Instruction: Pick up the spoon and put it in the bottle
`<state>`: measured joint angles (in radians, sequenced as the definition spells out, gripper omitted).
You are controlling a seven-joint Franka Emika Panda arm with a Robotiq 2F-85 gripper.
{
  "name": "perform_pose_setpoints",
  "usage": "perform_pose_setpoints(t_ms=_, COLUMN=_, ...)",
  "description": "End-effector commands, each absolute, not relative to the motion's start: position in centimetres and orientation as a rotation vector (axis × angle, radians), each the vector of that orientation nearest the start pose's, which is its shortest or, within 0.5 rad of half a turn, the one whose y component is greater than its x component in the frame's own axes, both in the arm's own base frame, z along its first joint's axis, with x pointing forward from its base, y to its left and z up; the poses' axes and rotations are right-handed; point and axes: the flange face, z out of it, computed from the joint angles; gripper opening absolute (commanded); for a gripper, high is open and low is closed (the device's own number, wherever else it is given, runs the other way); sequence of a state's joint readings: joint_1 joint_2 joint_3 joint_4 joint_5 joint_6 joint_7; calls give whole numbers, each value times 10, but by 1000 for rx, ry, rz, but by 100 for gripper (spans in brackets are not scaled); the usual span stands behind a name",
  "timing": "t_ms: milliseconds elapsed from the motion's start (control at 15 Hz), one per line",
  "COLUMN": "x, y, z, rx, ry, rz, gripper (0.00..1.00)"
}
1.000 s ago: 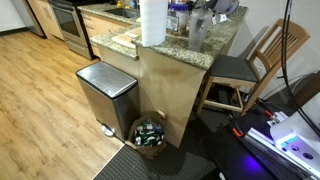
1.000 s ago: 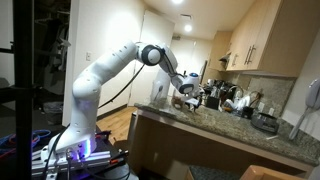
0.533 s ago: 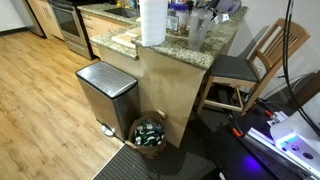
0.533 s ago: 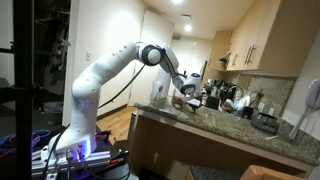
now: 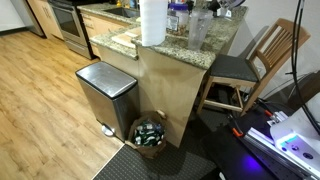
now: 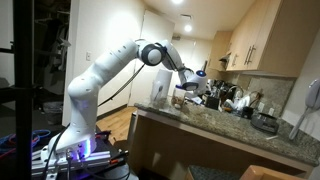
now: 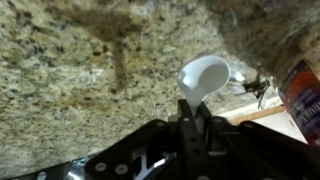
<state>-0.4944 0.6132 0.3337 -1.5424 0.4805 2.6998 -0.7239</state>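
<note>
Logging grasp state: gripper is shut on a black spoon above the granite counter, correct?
Not black: the spoon is white. The wrist view shows the gripper shut on its handle above the granite counter.

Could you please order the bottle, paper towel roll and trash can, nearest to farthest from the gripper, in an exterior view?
From the gripper:
1. Bottle, just below it on the counter.
2. Paper towel roll, further along the counter.
3. Trash can, down on the floor.

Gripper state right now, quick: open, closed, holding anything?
Gripper: closed, holding the white spoon by its handle above the granite counter.
</note>
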Motion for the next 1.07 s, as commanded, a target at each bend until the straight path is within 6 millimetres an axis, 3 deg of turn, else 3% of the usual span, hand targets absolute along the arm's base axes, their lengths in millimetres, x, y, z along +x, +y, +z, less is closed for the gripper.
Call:
perform_pose_setpoints(t_ms=0, x=700, y=-189, z=419, rx=-2642, ry=-78, rz=-1120, gripper=0)
perform_pose_setpoints(t_ms=267, x=670, y=-196, z=472, rx=-2539, ry=-80, rz=-1212, gripper=0)
perform_pose_setpoints(t_ms=467, x=634, y=-197, z=503, rx=-2468, ry=-120, rz=-1158, gripper=0)
perform_pose_setpoints(t_ms=600, x=603, y=-201, z=527, rx=-2456, ry=-142, rz=-1109, gripper=0)
perform_pose_setpoints(t_ms=667, x=582, y=-208, z=553, rx=-2432, ry=-141, rz=-1124, gripper=0)
perform_pose_setpoints(t_ms=733, x=565, y=-210, z=567, rx=-2429, ry=-150, rz=-1095, gripper=0)
perform_pose_setpoints(t_ms=1000, x=492, y=-215, z=613, rx=-2519, ry=-229, rz=-827, gripper=0)
